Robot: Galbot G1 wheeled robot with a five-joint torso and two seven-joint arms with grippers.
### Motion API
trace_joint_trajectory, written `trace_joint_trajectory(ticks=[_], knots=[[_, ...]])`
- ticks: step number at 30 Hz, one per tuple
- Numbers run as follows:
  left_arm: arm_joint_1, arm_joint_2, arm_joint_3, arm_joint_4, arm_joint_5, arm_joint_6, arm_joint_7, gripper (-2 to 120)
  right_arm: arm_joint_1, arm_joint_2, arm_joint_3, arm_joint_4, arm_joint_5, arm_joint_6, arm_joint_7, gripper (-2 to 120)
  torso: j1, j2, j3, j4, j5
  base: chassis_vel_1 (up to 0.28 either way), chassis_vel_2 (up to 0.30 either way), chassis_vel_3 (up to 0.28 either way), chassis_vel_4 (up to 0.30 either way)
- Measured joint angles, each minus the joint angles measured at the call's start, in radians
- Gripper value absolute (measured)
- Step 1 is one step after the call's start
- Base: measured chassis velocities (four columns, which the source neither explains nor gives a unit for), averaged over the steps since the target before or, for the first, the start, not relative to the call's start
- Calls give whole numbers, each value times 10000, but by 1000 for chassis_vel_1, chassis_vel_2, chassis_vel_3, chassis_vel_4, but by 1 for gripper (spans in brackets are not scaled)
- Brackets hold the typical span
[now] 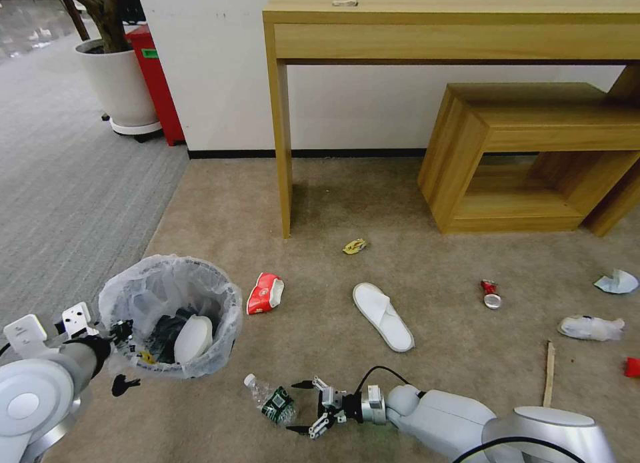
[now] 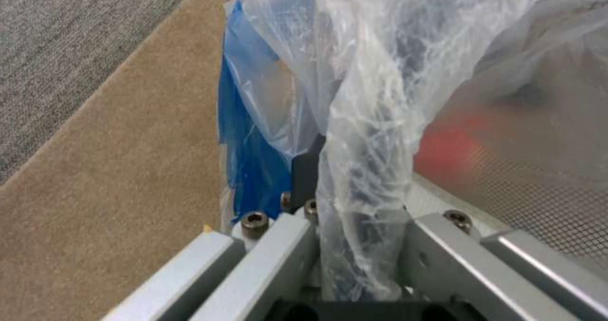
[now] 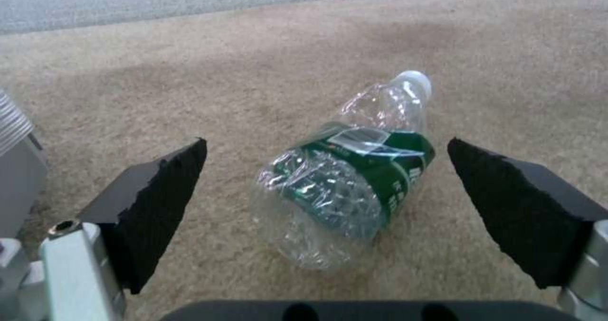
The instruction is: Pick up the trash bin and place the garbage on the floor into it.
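- Small round dark trash bin w/ crinkled translucent white plastic liner [image 1: 170, 313]: held up off the beige-brown short-pile carpet floor [image 1: 320, 203], at lower left of head view; a white slipper [image 1: 193, 338] lies inside.
- Left gripper [image 1: 122, 356]: clamped on bin's near rim; in left wrist view fingers [image 2: 304, 174] pinch the bunched liner, blue crumpled plastic [image 2: 250, 159] just behind.
- Crushed clear plastic bottle w/ green label & white cap [image 1: 270, 400]: lying on its side on the carpet, just right of & below the bin.
- Right gripper [image 1: 301, 407]: low over carpet, spread wide, black pads [image 3: 152, 207] either side of the bottle, not touching it.
- Other litter on carpet: red-white carton [image 1: 265, 293] near bin; second white slipper [image 1: 383, 316] mid-floor; yellow wrapper [image 1: 355, 246] by the leg of a light wood console table [image 1: 453, 23]; red can [image 1: 491, 294]; wooden stick [image 1: 549, 373]; crumpled tissues [image 1: 591, 327] & white scrap [image 1: 617, 282] far right.
- Grey striped carpet [image 1: 60, 183] to the left, w/ white plant pot [image 1: 123, 90].
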Motion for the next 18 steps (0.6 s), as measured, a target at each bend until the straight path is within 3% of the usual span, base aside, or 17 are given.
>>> trace_joint_trajectory(ticks=[13, 18], knots=[[44, -6, -33, -108, -35, -27, -6, 0, -158, 295, 3, -429, 95, 0, -49, 94, 0, 0, 0, 0, 1, 0, 0, 0, 0], [51, -20, -39, -119, -35, -49, -6, 0, -188, 379, 41, -606, 130, 0, -98, 84, 0, 0, 0, 0, 0, 0, 0, 0, 0]])
